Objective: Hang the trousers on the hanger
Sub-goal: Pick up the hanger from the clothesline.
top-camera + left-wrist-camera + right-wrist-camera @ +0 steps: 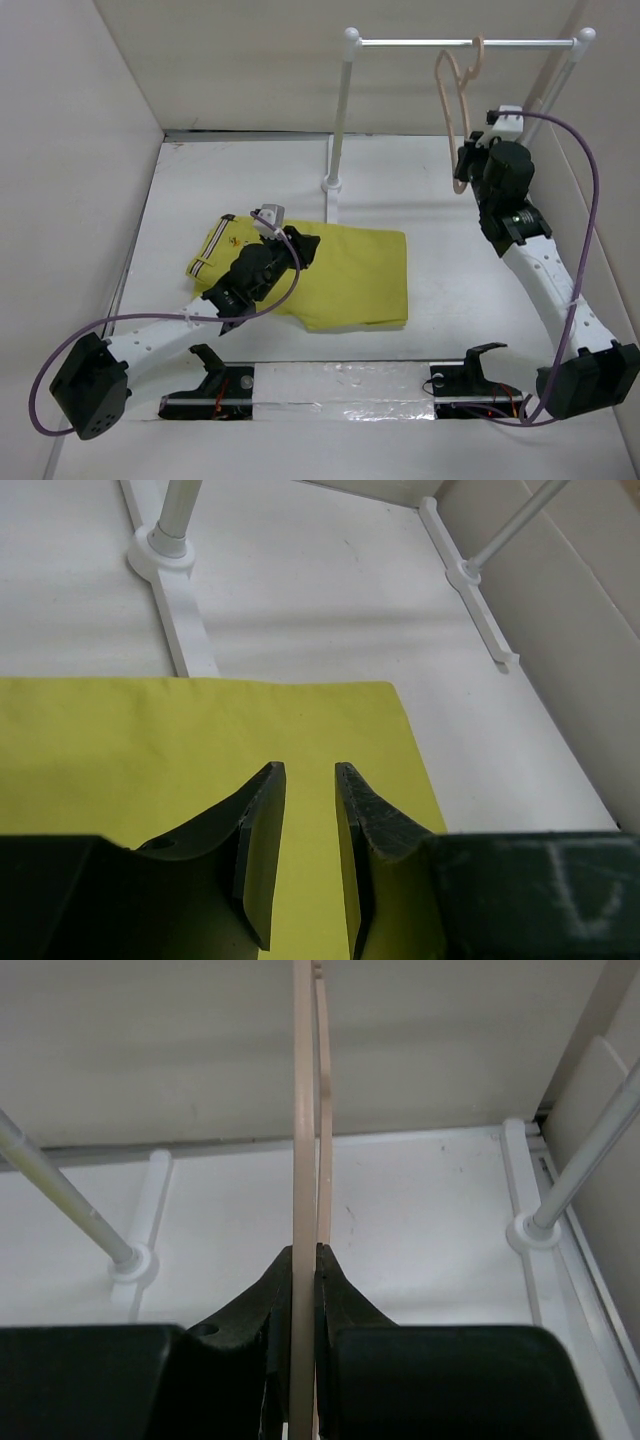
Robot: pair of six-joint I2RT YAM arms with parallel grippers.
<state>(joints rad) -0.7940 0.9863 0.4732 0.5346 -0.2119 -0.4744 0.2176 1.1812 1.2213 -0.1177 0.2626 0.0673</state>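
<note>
Top external view: right gripper (pixel 467 168) clamps hanger (pixel 455 92) hooked on rail (pixel 420 43) above it; left gripper (pixel 305 246), jaws parted, above trousers (pixel 355 275), stand post (pixel 340 110) beyond.

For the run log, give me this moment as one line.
left gripper open above trousers | right gripper shut on hanger | hanger hooked on rail | trousers flat on table

Reading as robotics lab test cell. Plain off-white panel walls (pixel 70 120) boxing in white tabletop (pixel 450 260). White-and-black left robot arm (pixel 150 342) and matching right arm (pixel 545 280) sitting bolted at near edge, loose purple cables (pixel 593 200) trailing from wrists. Crinkled silver tape strip (pixel 340 385) running between bases. Small white metal rail stand (pixel 340 120) standing at back.
</note>
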